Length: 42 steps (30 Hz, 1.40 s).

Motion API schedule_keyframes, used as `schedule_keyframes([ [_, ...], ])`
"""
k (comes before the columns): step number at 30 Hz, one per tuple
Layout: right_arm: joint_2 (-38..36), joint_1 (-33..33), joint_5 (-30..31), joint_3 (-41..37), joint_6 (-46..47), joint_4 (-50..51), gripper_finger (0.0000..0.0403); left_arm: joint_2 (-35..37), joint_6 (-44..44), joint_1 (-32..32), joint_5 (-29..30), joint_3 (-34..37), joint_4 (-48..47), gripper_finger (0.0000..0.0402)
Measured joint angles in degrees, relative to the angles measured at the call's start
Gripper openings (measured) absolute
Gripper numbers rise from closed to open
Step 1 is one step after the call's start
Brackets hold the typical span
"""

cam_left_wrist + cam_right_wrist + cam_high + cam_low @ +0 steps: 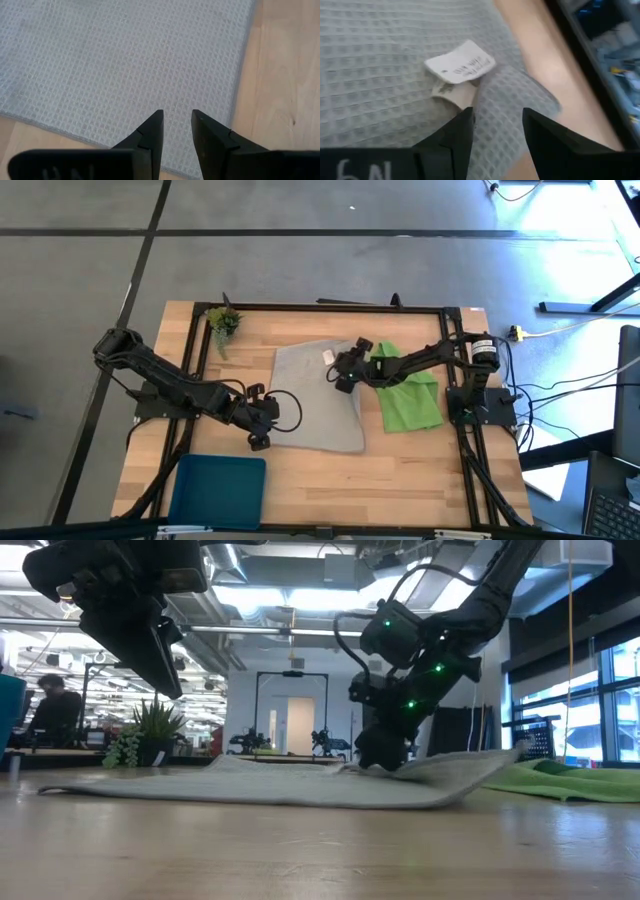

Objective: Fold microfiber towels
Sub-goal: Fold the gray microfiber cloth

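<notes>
The light grey towel (pixel 320 395) lies spread flat on the wooden table; it also shows in the low view (pixel 280 785). A white tag (pixel 460 62) lies on its far part. The lime green towel (pixel 410 400) lies crumpled to its right. My left gripper (pixel 177 117) is open and hovers above the grey towel's near left corner (pixel 262 425), clear of the cloth in the low view (pixel 150 640). My right gripper (pixel 497 120) is open and low over the grey towel's far edge (pixel 345 372), beside the tag. My right gripper comes slanting down from the table's right. Its open fingers (pixel 455 132) stand on either side of a bulge of grey cloth (pixel 495 95) beside the tag. In the low view its tips (pixel 382 758) reach the towel's surface; whether they touch it I cannot tell.
A small green potted plant stands at the far left corner. A blue tray (pixel 220 490) sits at the near left edge. Black frame rails (pixel 330 307) run round the table. A person (pixel 50 700) shows in the room behind.
</notes>
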State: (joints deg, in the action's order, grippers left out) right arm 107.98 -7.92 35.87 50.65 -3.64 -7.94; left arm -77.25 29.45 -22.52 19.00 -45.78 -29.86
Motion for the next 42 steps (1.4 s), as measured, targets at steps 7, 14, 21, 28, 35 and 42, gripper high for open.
schedule_keyframes([
  [7, 0.00, -0.23, 2.40, 0.00, 0.27, 0.63, 0.0171, 0.00, 0.02, 0.00, 0.00, 0.00, -0.01, 0.0092],
  [14, 0.00, -0.23, 9.65, 0.00, 5.96, 3.62, 0.0171, 0.00, 0.07, 0.00, 0.00, 0.00, -0.01, 0.0092],
  [21, 0.00, -0.21, 9.15, 0.09, 10.65, 6.27, 0.0171, 0.00, 0.11, 0.00, 0.00, 0.00, -0.01, 0.0092],
  [28, -0.02, 0.19, -1.36, 4.30, 6.57, 6.03, 0.0171, 0.00, 0.15, 0.00, 0.00, 0.00, -0.01, 0.0092],
  [35, -0.02, -6.57, -18.15, 5.60, -4.38, 5.97, 0.0171, 0.00, 0.46, 0.00, 0.00, 0.00, -0.01, 0.0092],
  [42, -0.02, -13.78, -32.43, 5.57, -8.64, 5.75, 0.0171, 0.00, 0.44, 0.00, 0.00, 0.00, -0.03, 0.0092],
])
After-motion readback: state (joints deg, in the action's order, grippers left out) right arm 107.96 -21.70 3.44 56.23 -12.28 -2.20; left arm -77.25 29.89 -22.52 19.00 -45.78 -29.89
